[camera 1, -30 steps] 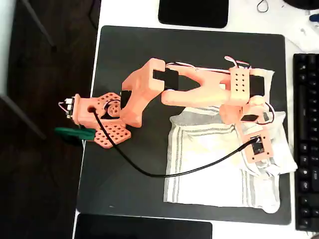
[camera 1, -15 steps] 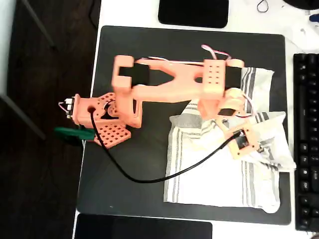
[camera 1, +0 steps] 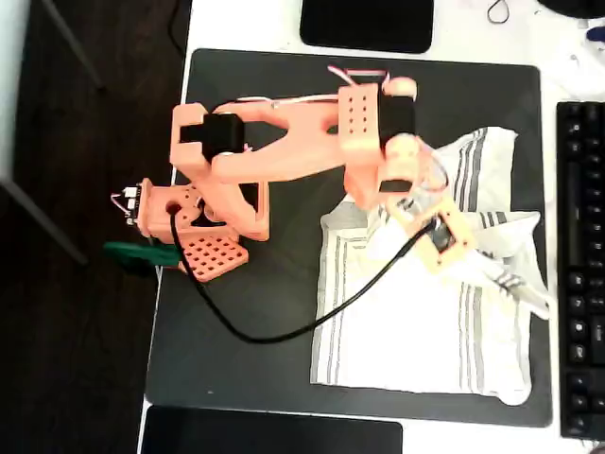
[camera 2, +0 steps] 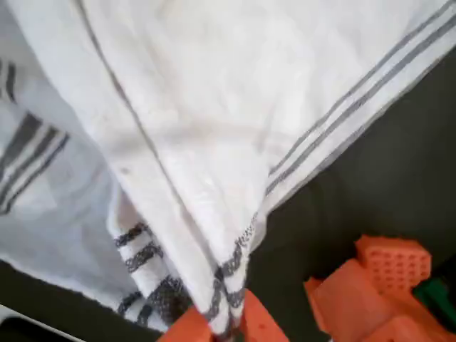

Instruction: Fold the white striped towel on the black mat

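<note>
The white striped towel [camera 1: 416,331] lies on the right half of the black mat [camera 1: 284,104], its right side lifted and bunched. My orange gripper [camera 1: 487,268] hangs over the towel's upper right part, shut on a raised fold of it. In the wrist view the cloth [camera 2: 214,142] drapes up from the orange fingertips [camera 2: 253,324], which pinch a striped edge between them, with the dark mat [camera 2: 370,185] behind. The towel's far corner [camera 1: 492,142] lies crumpled near the mat's right edge.
A black keyboard [camera 1: 581,265] runs along the right edge. Glossy black rectangles sit at the top [camera 1: 367,24] and bottom [camera 1: 269,432]. The arm's base [camera 1: 194,222] stands on the mat's left edge, and a black cable [camera 1: 284,336] loops across the mat to the wrist.
The arm has swung up and to the left, dragging the gripped towel fold leftward with it. The towel's right side has risen off the mat.
</note>
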Controlling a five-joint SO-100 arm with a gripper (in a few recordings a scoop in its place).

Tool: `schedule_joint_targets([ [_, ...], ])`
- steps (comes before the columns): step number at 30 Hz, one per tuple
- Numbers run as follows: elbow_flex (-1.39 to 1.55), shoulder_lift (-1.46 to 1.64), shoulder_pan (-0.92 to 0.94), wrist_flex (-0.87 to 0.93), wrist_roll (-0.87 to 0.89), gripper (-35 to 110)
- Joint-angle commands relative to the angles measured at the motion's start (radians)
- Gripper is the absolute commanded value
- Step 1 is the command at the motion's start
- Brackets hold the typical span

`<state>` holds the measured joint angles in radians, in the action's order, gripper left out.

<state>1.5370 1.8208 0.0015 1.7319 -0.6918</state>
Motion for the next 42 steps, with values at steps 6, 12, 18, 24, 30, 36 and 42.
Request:
schedule_joint_targets([
  [6,0.014,0.178,0.322,0.002,-0.239,0],
  [12,0.101,0.256,0.581,-0.06,-0.43,0],
  [18,0.175,0.232,0.727,-0.206,-0.471,0],
  [24,0.364,0.221,0.851,-0.497,-0.54,2],
  [30,0.422,0.233,0.933,-0.63,-0.643,14],
  [36,0.357,0.29,0.825,-0.538,-0.607,15],
  [42,0.308,0.193,0.528,-0.554,-0.417,15],
])
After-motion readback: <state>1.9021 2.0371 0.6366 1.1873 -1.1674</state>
